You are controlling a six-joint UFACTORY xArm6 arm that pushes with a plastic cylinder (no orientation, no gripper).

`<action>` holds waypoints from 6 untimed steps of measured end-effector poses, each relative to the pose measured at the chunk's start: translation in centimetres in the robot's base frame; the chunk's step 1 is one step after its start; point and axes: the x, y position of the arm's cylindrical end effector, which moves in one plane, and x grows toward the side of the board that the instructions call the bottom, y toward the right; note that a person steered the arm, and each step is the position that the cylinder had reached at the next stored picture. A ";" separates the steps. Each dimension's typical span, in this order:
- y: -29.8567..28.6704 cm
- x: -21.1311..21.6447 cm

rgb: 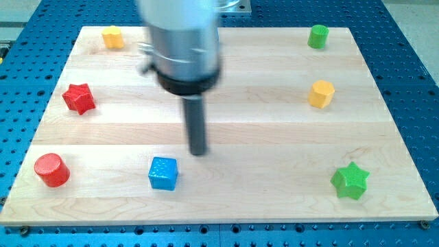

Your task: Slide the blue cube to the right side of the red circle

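The blue cube [163, 173] sits near the view's bottom, left of centre, on the wooden board [260, 144]. The red circle [52, 170], a short cylinder, stands at the view's bottom left, well left of the cube. My tip [198, 152] touches down just above and to the right of the blue cube, with a small gap between them. The rod rises from it to the arm's grey body at the view's top.
A red star [79, 98] lies at the left. A yellow block [112, 37] is at the top left, a green cylinder [317, 36] at the top right, a yellow hexagon [321, 94] at the right, a green star [350, 181] at the bottom right.
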 end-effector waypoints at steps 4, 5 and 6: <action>-11.0 0.9; -9.5 -9.8; -15.0 -17.8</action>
